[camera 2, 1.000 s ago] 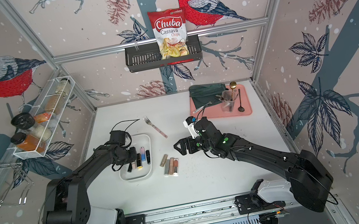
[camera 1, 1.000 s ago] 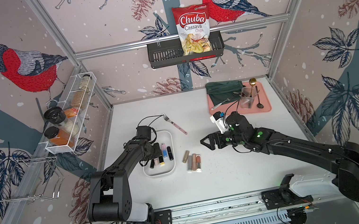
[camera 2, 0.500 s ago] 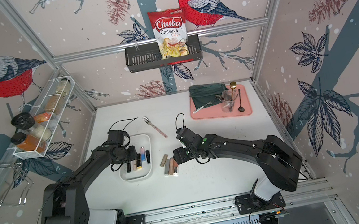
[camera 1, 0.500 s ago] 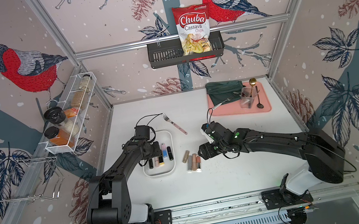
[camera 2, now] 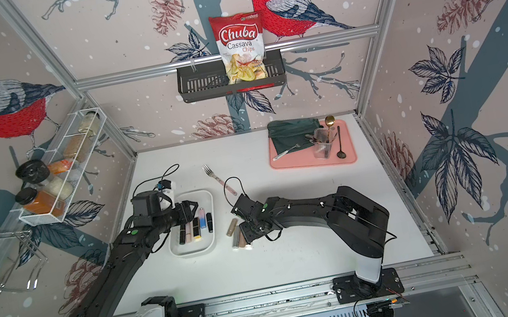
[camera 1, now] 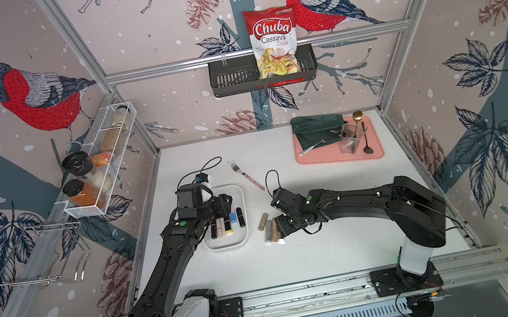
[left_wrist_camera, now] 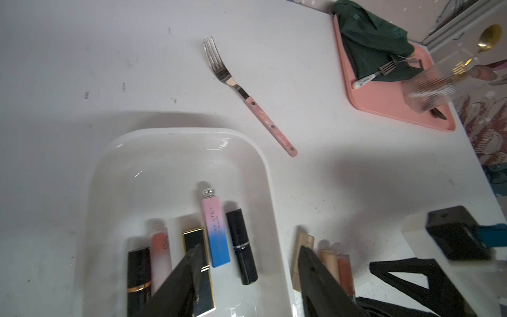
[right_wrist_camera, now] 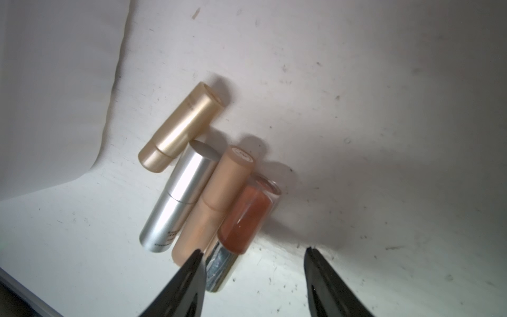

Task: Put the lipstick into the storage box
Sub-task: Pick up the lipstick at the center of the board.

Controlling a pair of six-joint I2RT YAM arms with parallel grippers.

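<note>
Right hand (right_wrist_camera: 254,249), jaws apart, hovers at the orange lipstick (right_wrist_camera: 247,216) lying just beside the box (left_wrist_camera: 175,131). This looks like the pick-up step; next it should lower and close squarely. Left hand (left_wrist_camera: 249,246), apart and empty, hangs over the box.

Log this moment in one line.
left gripper: open above storage box | boxed lipsticks: five | loose lipsticks: four, on table | right gripper: open over them

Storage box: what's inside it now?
Five lipsticks side by side in the storage box: gold-banded black tube, peach gloss, black-gold case, pink-to-blue stick, plain black tube. A left gripper finger hides part of the case.
</note>
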